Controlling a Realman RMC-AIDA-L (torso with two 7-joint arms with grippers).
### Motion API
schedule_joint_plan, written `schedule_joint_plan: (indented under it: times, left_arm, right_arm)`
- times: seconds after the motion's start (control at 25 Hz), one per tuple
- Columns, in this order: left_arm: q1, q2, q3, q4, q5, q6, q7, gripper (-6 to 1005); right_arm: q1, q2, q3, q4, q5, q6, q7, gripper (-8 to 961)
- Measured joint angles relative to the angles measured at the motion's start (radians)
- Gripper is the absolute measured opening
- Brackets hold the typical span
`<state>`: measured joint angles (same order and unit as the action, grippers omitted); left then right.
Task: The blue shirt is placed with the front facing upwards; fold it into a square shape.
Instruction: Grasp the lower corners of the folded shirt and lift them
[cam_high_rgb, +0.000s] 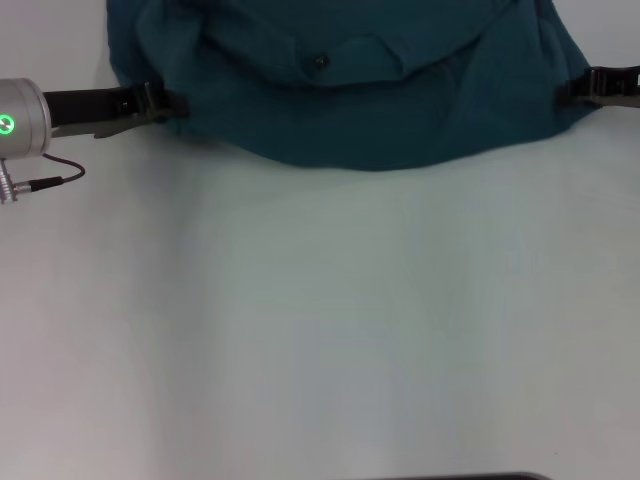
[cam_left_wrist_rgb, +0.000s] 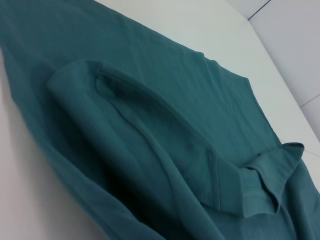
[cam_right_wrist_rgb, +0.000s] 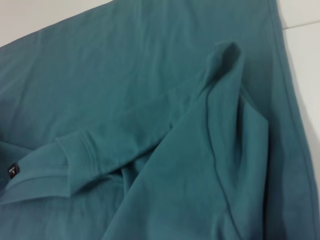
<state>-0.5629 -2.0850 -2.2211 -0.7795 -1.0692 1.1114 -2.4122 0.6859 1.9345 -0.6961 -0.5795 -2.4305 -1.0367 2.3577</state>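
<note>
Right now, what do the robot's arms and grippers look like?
The left arm ends in a shiny silver cylinder with a glowing green ring light and a thin black cable looping below it. The left gripper is a long black piece with slim black fingers. Only a black part of the right gripper shows at the picture's edge.

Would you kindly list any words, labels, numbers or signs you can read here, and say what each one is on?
No readable text in any view.
Neck label on the blue shirt: a small dark tag with a pale mark, too small to read.
Left arm's wrist: a lit green round symbol, not a word or number.
No chest lettering is visible on the shirt.
</note>
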Motion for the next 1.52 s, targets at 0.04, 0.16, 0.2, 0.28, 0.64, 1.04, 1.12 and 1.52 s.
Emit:
schedule_joint_plan:
  times: [0.04, 0.16, 0.2, 0.28, 0.64, 1.04, 1.12, 1.52]
  left_arm:
    - [0.000, 0.000, 0.000, 0.000, 0.000, 0.000, -0.001, 20]
    - [0.000, 0.000, 0.000, 0.000, 0.000, 0.000, -0.002, 20]
    - [0.000, 0.000, 0.000, 0.000, 0.001, 0.001, -0.003, 20]
    - [0.000, 0.003, 0.000, -0.001, 0.003, 0.005, -0.003, 20]
    - [-0.022, 0.082, 0.015, -0.004, 0.071, 0.224, 0.005, 20]
    - [-0.036, 0.106, 0.004, -0.084, 0.236, 0.520, -0.013, 20]
    - [-0.032, 0.102, 0.004, -0.097, 0.262, 0.553, -0.017, 20]
    - [0.033, 0.034, 0.006, -0.234, 0.410, 0.740, -0.039, 20]
  right_arm:
    - [0.000, -0.001, 0.000, -0.001, 0.000, 0.000, 0.001, 323]
    - [0.000, -0.004, 0.000, -0.004, -0.001, -0.006, 0.001, 219]
    - [0.000, -0.006, 0.000, -0.005, -0.001, -0.010, 0.001, 184]
    - [-0.001, -0.008, -0.001, -0.014, -0.006, -0.021, 0.001, 122]
    - [-0.010, -0.028, 0.001, -0.136, -0.086, -0.224, 0.009, 30]
    - [-0.029, 0.008, -0.005, -0.295, -0.283, -0.592, 0.053, 30]
    - [-0.043, 0.032, -0.006, -0.338, -0.317, -0.673, 0.054, 30]
    - [-0.155, 0.136, -0.013, -0.546, -0.368, -0.891, 0.054, 31]
